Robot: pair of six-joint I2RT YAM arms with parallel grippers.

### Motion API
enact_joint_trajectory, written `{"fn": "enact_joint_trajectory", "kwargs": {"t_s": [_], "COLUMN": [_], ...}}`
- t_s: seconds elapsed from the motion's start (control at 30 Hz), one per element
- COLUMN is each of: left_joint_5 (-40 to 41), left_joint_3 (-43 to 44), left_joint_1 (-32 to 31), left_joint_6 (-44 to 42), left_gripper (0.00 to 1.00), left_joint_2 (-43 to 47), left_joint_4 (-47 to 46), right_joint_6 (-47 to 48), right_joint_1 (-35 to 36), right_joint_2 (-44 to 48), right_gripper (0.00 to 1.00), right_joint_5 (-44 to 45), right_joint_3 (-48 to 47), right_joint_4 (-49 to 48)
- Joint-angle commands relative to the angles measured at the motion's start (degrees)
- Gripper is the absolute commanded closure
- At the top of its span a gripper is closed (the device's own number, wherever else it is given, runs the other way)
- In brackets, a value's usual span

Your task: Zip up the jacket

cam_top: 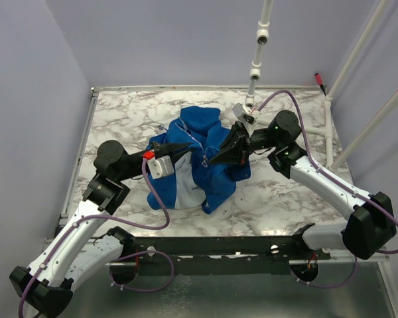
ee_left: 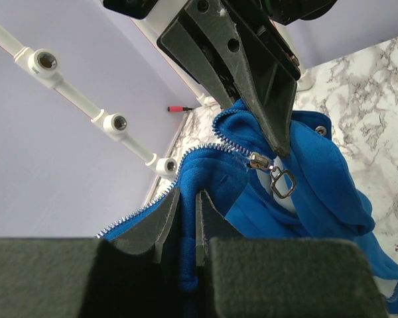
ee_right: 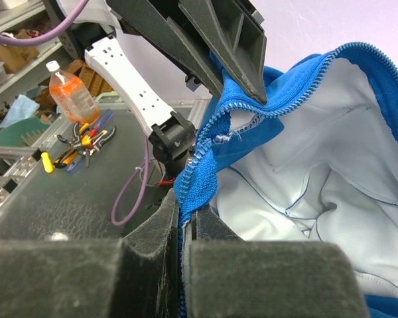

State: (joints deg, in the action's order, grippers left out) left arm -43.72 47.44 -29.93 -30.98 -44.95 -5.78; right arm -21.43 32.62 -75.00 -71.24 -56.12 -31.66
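Observation:
The royal-blue jacket (cam_top: 209, 169) lies bunched in the middle of the marble table (cam_top: 119, 112), its pale lining (ee_right: 318, 185) showing. My left gripper (cam_top: 186, 148) comes in from the left and is shut on a blue front edge (ee_left: 186, 225) beside a row of zipper teeth (ee_left: 139, 213). My right gripper (cam_top: 217, 159) meets it from the right and is shut on the other zipper edge (ee_right: 202, 172). The two grippers' tips nearly touch above the cloth. The metal zipper slider (ee_left: 257, 160) with its square pull ring (ee_left: 283, 182) hangs just under the right gripper's fingers (ee_left: 265, 86).
A white pipe frame (cam_top: 255, 66) hangs over the table's back edge, with more pipes (cam_top: 365, 126) at the right. A red-tipped tool (cam_top: 320, 81) lies at the back right corner. Off the table's front, an orange bottle (ee_right: 69, 93) and hand tools (ee_right: 86, 136) sit on a bench.

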Motion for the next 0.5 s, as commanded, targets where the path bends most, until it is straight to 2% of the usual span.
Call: {"fn": "enact_joint_trajectory", "kwargs": {"t_s": [0.0, 0.47], "left_joint_5": [-2.09, -3.10], "left_joint_3": [1.88, 1.61], "left_joint_1": [0.26, 0.31], "left_joint_6": [-0.78, -2.57], "left_gripper": [1.00, 1.00], "left_joint_2": [0.96, 1.35], "left_joint_4": [-0.66, 0.19], "right_joint_6": [-2.13, -4.35], "right_joint_1": [0.40, 0.42], "right_joint_2": [-0.37, -0.63], "right_gripper": [0.99, 0.99], "right_joint_5": [0.81, 3.15], "right_joint_3": [-1.43, -1.23], "right_joint_4": [-4.53, -5.07]}}
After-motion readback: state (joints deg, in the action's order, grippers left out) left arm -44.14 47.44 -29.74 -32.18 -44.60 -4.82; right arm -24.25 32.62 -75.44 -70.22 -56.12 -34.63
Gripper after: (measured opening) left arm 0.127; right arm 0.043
